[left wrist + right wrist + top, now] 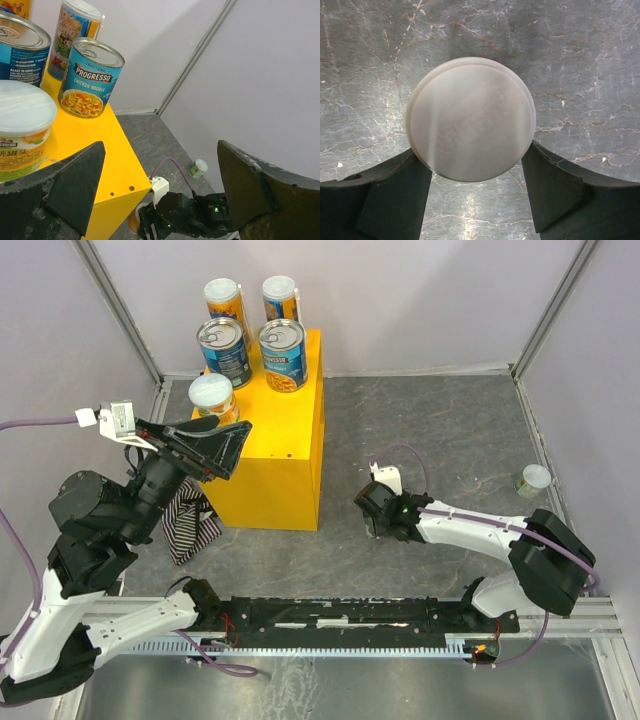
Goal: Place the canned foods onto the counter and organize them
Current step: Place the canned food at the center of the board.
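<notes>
The yellow counter [285,460] carries several cans: two white-lidded ones at the back [224,298], two pull-tab Progresso cans [282,352] and a white-lidded can [212,395] at its front left corner. My left gripper [240,452] is open and empty just in front of that corner can [22,127]. My right gripper [378,515] points down at the floor right of the counter. Its fingers [395,195] are open on both sides of a white-lidded can [470,117]. A small green can [533,480] stands far right.
A striped cloth [190,525] lies on the floor against the counter's front left, under my left arm. The cell walls close in at the back and both sides. The black rail [350,615] runs along the near edge.
</notes>
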{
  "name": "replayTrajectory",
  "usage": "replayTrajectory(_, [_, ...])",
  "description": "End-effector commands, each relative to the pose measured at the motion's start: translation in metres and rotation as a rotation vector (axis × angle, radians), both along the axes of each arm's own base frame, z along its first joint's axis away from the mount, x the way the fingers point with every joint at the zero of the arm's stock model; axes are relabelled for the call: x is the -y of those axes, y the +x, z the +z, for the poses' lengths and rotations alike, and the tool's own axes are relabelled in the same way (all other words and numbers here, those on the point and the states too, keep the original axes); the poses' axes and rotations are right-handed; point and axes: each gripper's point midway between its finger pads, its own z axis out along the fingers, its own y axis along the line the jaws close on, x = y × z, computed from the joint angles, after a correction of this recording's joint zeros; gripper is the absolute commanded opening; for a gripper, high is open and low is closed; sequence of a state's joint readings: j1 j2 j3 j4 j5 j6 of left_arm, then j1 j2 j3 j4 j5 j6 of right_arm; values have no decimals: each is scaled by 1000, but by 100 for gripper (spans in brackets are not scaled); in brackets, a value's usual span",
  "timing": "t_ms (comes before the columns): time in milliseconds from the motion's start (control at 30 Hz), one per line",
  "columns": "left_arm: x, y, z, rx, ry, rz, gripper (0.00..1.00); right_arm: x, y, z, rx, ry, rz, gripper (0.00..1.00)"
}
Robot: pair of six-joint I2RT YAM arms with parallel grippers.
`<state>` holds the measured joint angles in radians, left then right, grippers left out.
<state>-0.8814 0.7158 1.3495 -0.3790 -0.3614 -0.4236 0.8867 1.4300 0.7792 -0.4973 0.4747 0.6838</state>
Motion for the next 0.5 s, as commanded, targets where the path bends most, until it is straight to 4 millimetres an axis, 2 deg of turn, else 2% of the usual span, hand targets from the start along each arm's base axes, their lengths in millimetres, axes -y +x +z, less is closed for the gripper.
replayTrajectory(0, [-10,0,10,17,10,38,99,-13,20,13,119,55,-13,75])
replayTrajectory(100, [-9,1,8,9,17,39,99,-9,21,13,142,37,-20,77])
replayTrajectory(267, [-8,2,6,2,21,39,98,-5,22,15,176,33,-25,92])
replayTrajectory(467, [-6,4,5,-7,31,41,98,-8,27,21,236,72,-11,93])
